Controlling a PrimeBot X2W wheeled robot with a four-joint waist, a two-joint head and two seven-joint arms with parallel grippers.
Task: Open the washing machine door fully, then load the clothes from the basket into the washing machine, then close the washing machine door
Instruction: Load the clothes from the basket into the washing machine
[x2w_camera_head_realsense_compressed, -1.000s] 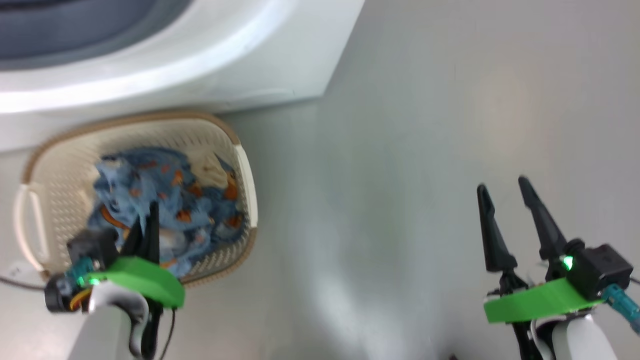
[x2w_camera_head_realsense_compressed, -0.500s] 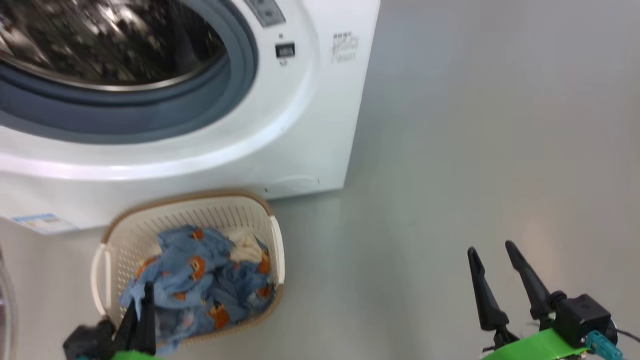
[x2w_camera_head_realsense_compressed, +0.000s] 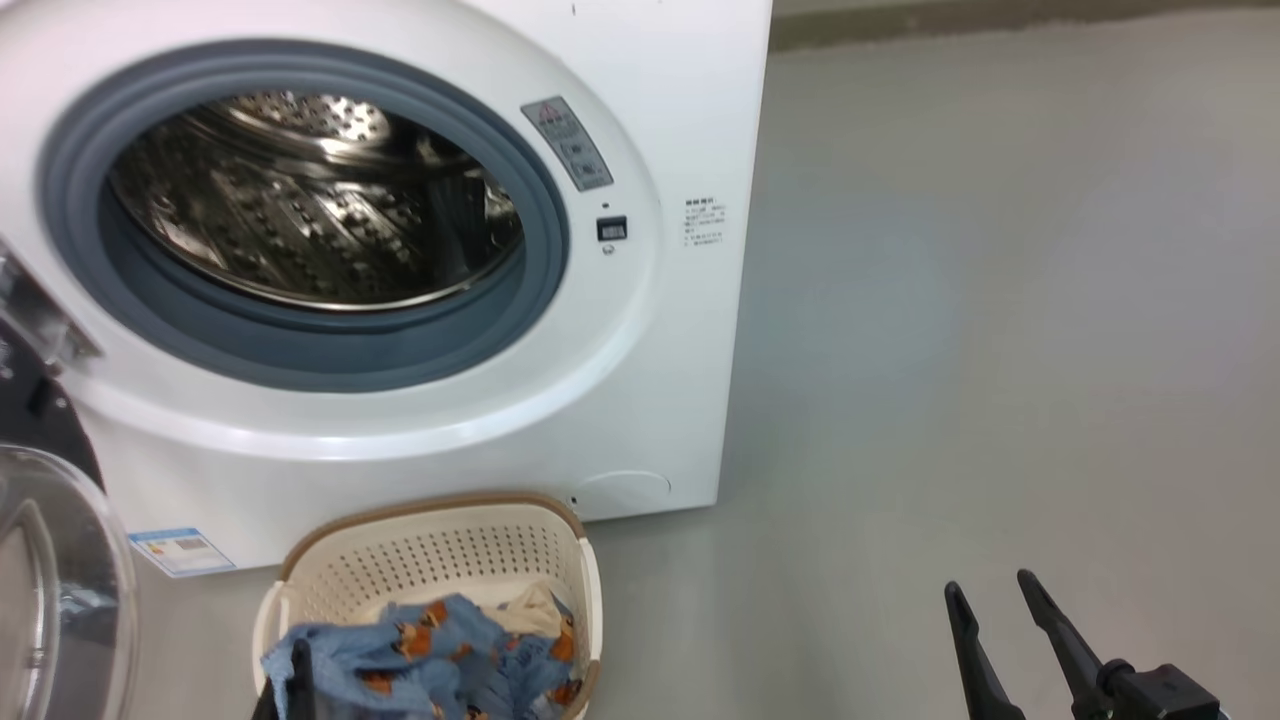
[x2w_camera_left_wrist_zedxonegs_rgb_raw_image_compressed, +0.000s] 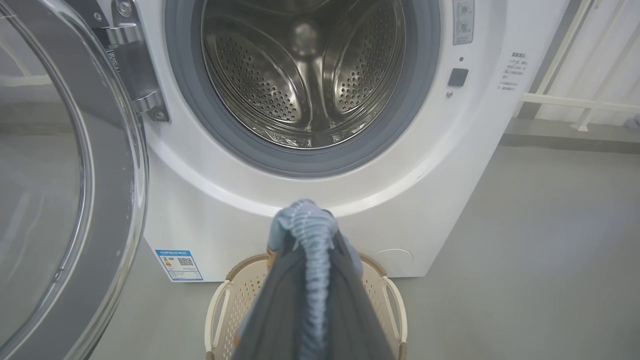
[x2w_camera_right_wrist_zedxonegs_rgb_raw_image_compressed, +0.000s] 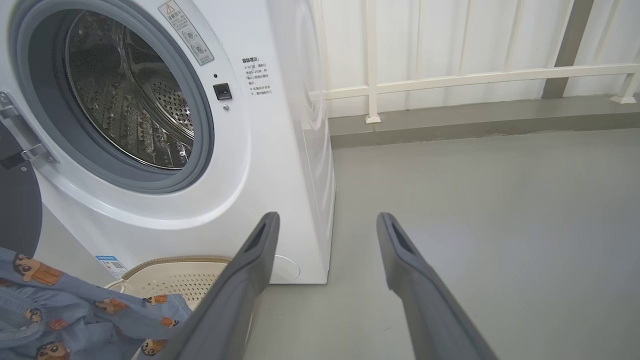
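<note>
Left gripper: fingers closed tight on a bunched, ribbed fold of the clothes, held above the basket, low in front of the drum.
Right gripper: fingers spread wide, holding nothing, over grey floor to the right.
Clothes: soft light-blue fabric with orange-brown bears and some cream cloth, heaped in the basket.
Basket: cream perforated plastic with a brown rim, just near of the washing machine.
Washing machine: white box, grey rubber ring, perforated steel drum.
Washing machine door: swung open at left, with clear bulging glass and a metal hinge.
</note>
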